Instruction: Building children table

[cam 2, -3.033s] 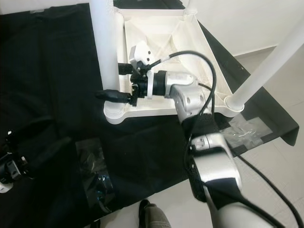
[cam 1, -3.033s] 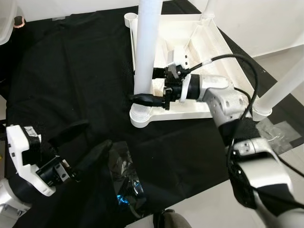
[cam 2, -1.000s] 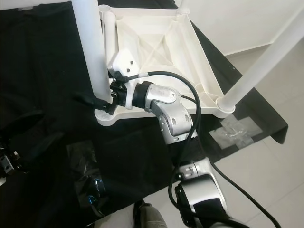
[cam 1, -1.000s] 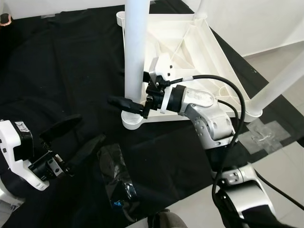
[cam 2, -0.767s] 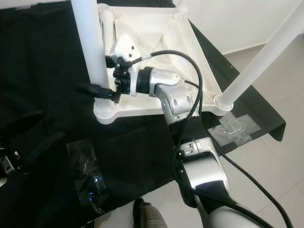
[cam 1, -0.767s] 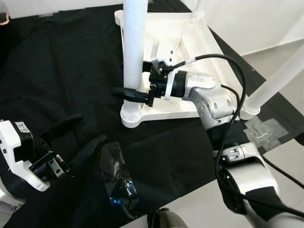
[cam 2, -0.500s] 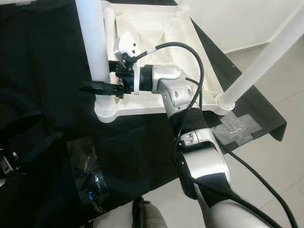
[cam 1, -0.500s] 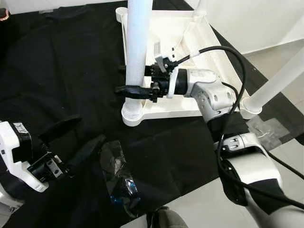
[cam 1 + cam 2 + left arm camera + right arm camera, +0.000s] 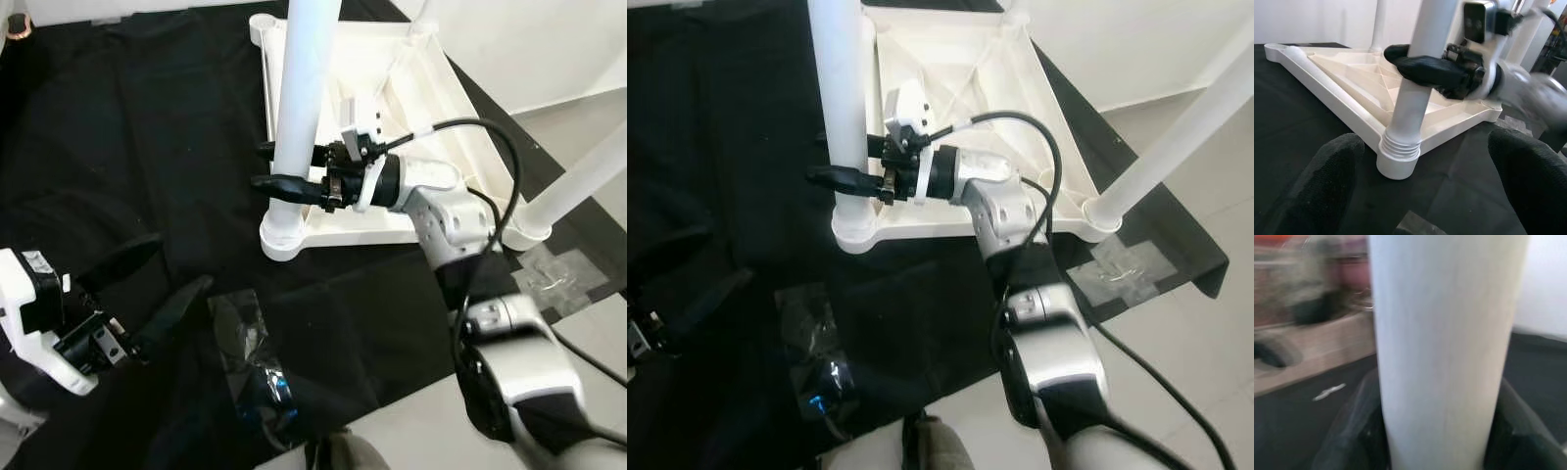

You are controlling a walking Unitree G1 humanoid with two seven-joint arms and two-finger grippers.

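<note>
Two arms are mine. Nearest, my left pincer (image 9: 147,294) hangs open and idle over the black cloth (image 9: 147,147), just beside a crumpled plastic wrapper (image 9: 250,367). Farther off, the upturned white tabletop (image 9: 392,108) lies on the cloth. At its near left corner the table leg (image 9: 299,117) stands upright in its socket (image 9: 284,235), and my right pincer (image 9: 294,171) is clamped around that leg just above the threads. To seat it well, I judge I should keep the leg straight upright, grip firmly, and twist evenly without tilting the tabletop.
</note>
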